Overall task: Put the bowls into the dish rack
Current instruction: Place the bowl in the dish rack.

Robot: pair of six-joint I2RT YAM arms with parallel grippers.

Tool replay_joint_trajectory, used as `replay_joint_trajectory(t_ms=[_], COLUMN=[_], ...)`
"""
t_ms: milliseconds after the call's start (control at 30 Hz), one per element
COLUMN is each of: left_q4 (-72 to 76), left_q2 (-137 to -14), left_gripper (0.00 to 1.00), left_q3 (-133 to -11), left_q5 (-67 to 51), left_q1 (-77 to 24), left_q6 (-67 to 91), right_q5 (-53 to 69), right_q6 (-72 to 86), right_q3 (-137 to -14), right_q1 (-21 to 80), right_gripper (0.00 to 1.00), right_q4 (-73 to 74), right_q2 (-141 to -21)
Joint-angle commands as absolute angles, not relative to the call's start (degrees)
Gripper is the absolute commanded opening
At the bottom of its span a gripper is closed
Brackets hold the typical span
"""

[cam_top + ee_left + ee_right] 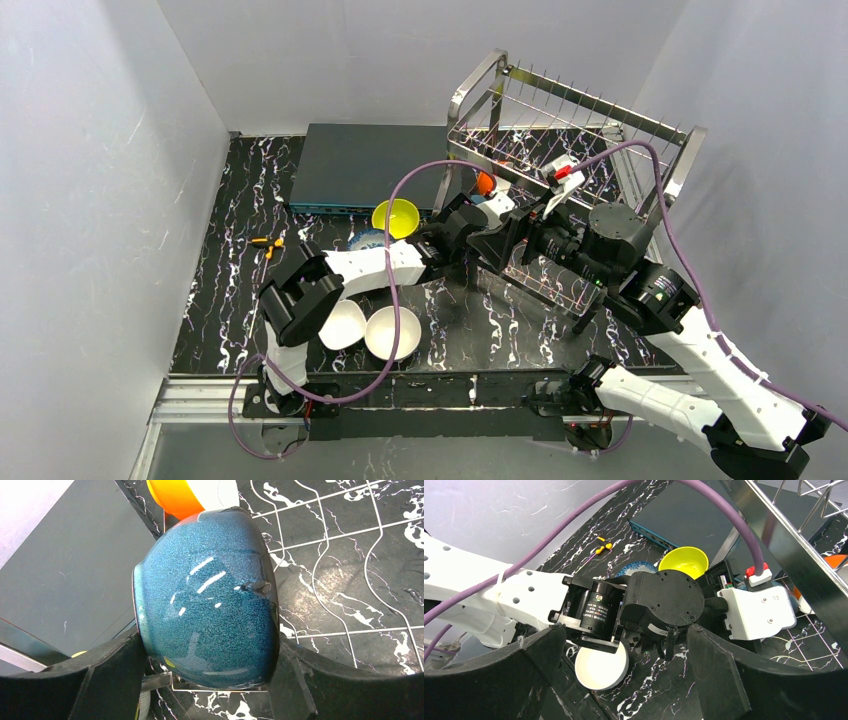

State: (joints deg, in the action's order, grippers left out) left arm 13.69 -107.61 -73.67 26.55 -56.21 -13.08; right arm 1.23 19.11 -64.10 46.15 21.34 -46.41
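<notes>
- Grip: left gripper (207,660) is pinching the dark blue bowl (205,600), one finger (110,675) pressing on the foot side and the other on the rim side.
- Bowl is sitting on edge between the fingers, probably so that it can drop in between wires and not lie flat.
- Just beyond the fingertips, an orange bowl (175,495) is already standing in the dish rack (570,130); the blue one is almost touching it, which suggests the next slot along is the target.
- Under and to one side of the held bowl, lower-tier wires are running over the marbled table (230,290). Whether the bowl is resting on them I cannot tell.
- Right gripper (624,675) is hanging with its jaws spread wide and holding nothing, facing the left wrist from close by, likely waiting its turn outside the rack.
- Behind the left hand, near that arm's base, two white bowls (392,332) are lying on the table; a yellow bowl (396,216) is lying beside the forearm, against the flat grey box (370,160).
- Judgement: release should wait until the rim is seated, or the bowl could roll.
</notes>
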Motion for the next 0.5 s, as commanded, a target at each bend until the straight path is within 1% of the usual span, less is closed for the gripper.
replay_joint_trajectory(t_ms=[0,233,467], left_q4=[17.2,16.5,14.3], left_q2=[-106.4,-108.3,-110.9], left_gripper=[0.00,0.00,0.00], left_q3=[-76.5,-77.2,-79.4], left_q5=[28.5,23.8,23.0], left_q1=[-55.9,-55.8,-55.8], left_q6=[-14.0,-12.0,-10.6], right_q5=[0.5,0.3,0.2], right_q6=[18.4,18.3,18.0], right_q3=[-66.3,-66.3,-66.3], right_q1=[46.3,46.3,46.3], right_gripper=[0.99,0.99,0.99], right_q4=[20.5,20.6,20.8], right_q2=[-45.5,-45.4,-45.4])
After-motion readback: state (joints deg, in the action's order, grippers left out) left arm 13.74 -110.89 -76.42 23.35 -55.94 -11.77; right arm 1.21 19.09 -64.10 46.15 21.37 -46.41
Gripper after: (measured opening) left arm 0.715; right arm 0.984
